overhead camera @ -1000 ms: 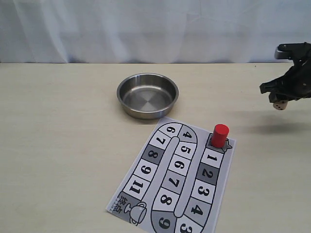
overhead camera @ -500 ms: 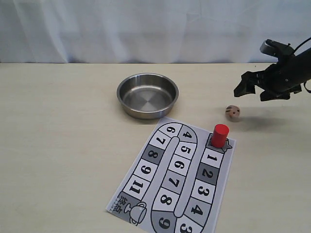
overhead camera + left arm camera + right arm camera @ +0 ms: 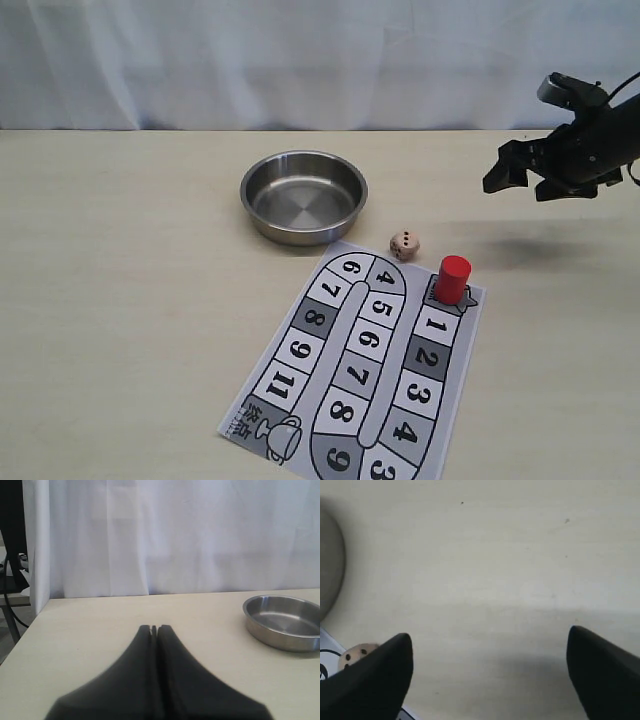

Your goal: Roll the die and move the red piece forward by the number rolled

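Note:
The die (image 3: 404, 243) lies on the table just beyond the top edge of the game board (image 3: 350, 390), between the steel bowl and the red piece; it also peeks out beside one finger in the right wrist view as the die (image 3: 357, 655). The red piece (image 3: 452, 279) stands upright on the start square above square 1. My right gripper (image 3: 520, 180) hangs open above the table at the far right, empty, as the right gripper (image 3: 490, 640) shows with bare table between its fingers. My left gripper (image 3: 154, 628) is shut, out of the exterior view.
A round steel bowl (image 3: 304, 196) sits behind the board, also seen as the bowl (image 3: 285, 622) in the left wrist view. A white curtain backs the table. The numbered track runs down the board toward the front edge.
The right gripper opened and let the die go; the die dropped and rolled left across the table to rest near the board's top edge. The right arm lifted slightly.

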